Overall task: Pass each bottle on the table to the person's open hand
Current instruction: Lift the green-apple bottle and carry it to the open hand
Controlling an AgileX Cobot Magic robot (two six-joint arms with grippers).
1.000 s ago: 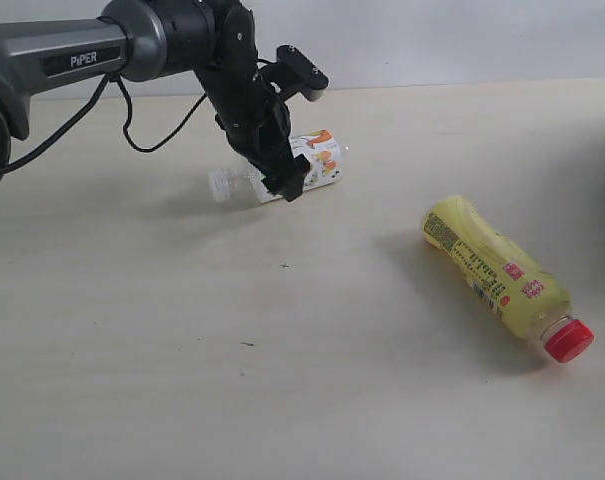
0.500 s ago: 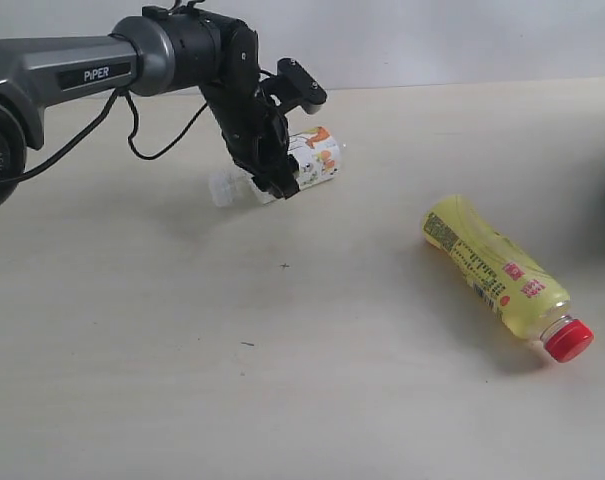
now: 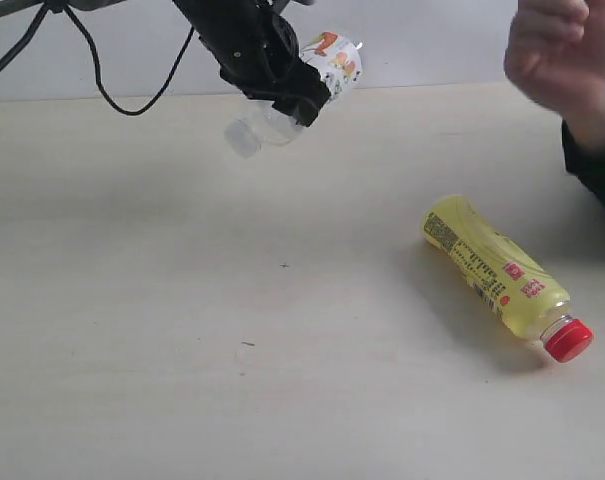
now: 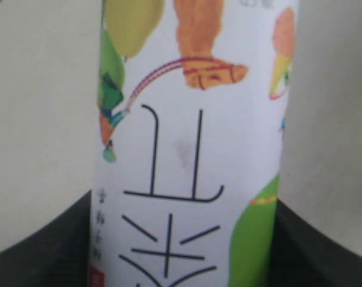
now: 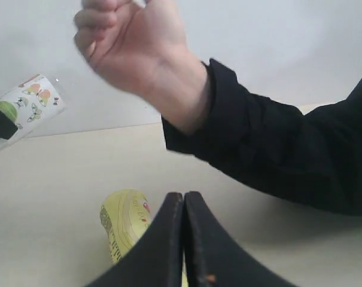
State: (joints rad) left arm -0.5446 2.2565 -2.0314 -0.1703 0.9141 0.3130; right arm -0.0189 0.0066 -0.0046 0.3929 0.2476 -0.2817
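My left gripper (image 3: 282,85) is shut on the small clear bottle with the green-apple label (image 3: 332,62), holding it in the air above the far part of the table (image 3: 182,330), cap end tilted down. That label (image 4: 192,149) fills the left wrist view between the dark jaws. The yellow bottle with a red cap (image 3: 502,275) lies on the table at the right; its base (image 5: 124,224) shows behind my right gripper (image 5: 184,200), which is shut and empty. The person's hand (image 3: 567,55) with a black cuff hovers at the upper right (image 5: 139,54).
The left arm's cable (image 3: 102,80) hangs at the top left. The person's black sleeve (image 5: 288,149) stretches over the table's right side. A pale wall (image 3: 432,40) backs the table's far edge.
My left gripper has lifted the green-apple bottle off the table and carried it up and to the right. The person's hand has come into view at the upper right.
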